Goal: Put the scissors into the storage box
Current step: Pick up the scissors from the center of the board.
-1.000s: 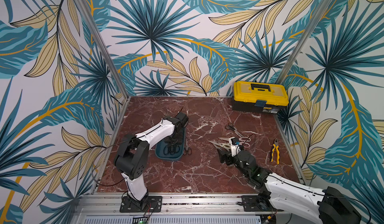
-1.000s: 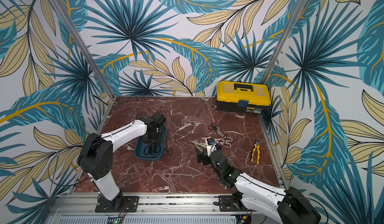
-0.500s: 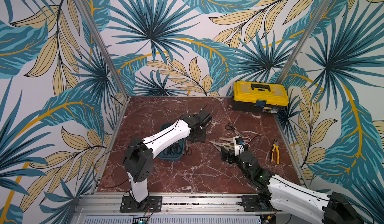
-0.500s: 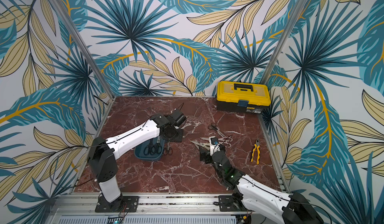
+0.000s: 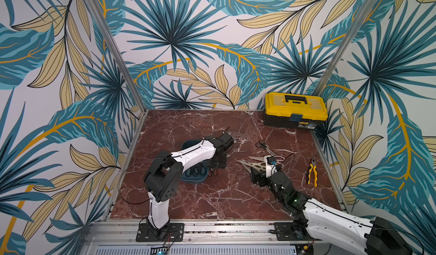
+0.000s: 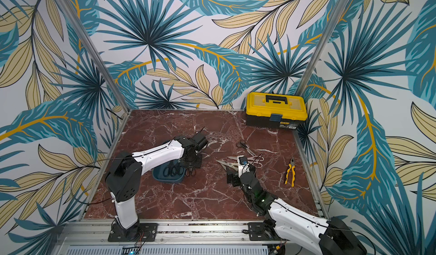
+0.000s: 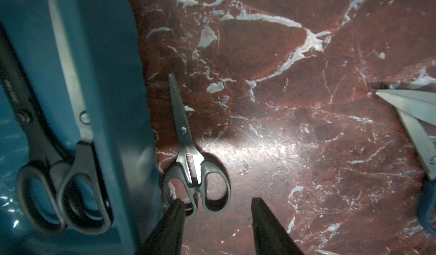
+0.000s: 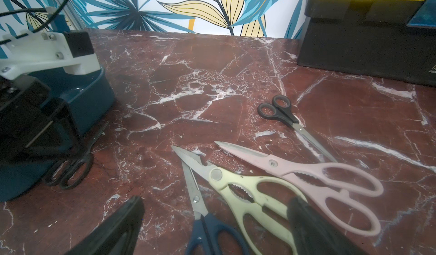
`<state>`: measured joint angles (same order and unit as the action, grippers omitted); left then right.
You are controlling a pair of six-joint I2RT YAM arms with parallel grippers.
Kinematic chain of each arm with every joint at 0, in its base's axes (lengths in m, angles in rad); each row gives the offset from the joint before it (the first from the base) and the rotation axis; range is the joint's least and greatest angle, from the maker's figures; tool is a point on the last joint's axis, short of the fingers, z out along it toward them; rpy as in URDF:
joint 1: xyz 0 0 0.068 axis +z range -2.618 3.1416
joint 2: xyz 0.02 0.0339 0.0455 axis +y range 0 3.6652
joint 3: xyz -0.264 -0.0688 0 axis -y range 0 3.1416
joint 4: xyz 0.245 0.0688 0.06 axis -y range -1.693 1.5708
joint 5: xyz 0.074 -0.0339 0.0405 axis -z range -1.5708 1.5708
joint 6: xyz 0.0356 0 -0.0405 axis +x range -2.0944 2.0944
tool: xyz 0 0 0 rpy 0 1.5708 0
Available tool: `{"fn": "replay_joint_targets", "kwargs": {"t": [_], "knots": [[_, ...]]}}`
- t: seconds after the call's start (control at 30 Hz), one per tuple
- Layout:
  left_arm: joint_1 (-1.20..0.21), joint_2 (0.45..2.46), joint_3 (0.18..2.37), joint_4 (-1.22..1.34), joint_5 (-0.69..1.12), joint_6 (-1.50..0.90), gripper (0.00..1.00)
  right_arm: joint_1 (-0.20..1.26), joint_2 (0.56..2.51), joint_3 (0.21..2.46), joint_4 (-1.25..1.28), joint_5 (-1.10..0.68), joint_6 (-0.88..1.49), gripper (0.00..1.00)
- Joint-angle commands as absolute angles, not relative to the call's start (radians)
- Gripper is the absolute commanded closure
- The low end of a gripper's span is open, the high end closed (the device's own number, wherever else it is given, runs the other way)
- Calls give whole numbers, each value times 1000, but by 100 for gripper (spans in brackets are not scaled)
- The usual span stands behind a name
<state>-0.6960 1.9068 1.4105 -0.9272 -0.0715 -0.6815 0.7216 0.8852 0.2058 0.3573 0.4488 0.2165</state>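
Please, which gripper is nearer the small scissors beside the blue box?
Left. The left gripper is at the handles of the small scissors; the right gripper hovers over the cream scissors.

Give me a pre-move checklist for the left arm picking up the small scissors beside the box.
1. Left gripper open and empty: ok.
2. Small grey-handled scissors lying flat, blades closed, just outside the storage box: ok.
3. Jaws lined up on its handles: cannot tell; one finger overlaps a loop.
4. Room in the box beside the two black-handled pairs: cannot tell.
5. Right gripper open, well apart from the left gripper: ok.
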Motion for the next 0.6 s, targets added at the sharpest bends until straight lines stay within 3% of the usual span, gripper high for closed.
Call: {"fn": "replay_joint_targets", "kwargs": {"t": [0.0,0.3,0.57], "knots": [[-675,1925,1381,-902,-100,-673,50,723,890,216,340,465,229,0],[-668,1904,1351,-888,-85,-676,51,723,912,229,331,460,230,0],[-749,1907,1334,-887,-44,-745,57,723,940,252,309,457,236,0]]}}
